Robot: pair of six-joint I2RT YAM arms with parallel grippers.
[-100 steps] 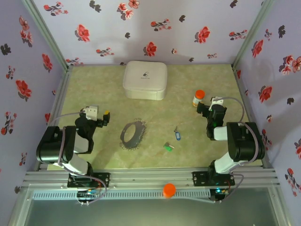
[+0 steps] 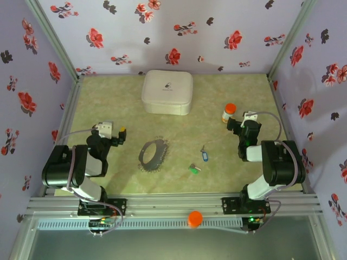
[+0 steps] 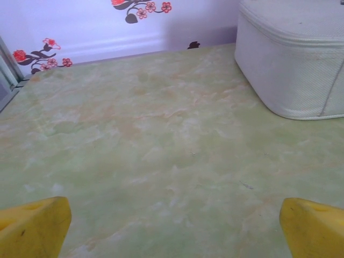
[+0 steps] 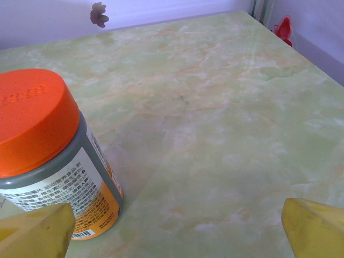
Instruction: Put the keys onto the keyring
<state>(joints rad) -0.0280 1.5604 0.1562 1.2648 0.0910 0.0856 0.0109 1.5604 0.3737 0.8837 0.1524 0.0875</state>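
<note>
While both arms sat low by the bottom corners of the top view, the keyring lay flat on the green surface just left of the middle. The blue key lay to its right, and the green key lower down, none touching. The left pincer and the right pincer both gaped wide apart, holding nothing.

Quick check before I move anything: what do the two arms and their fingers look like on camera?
The left arm and right arm are bulky, rounded black housings on black bases bolted to an aluminium rail. Each wrist carries a small white block with a grey cable looping back. The left gripper and right gripper have blunt yellow fingers.
</note>
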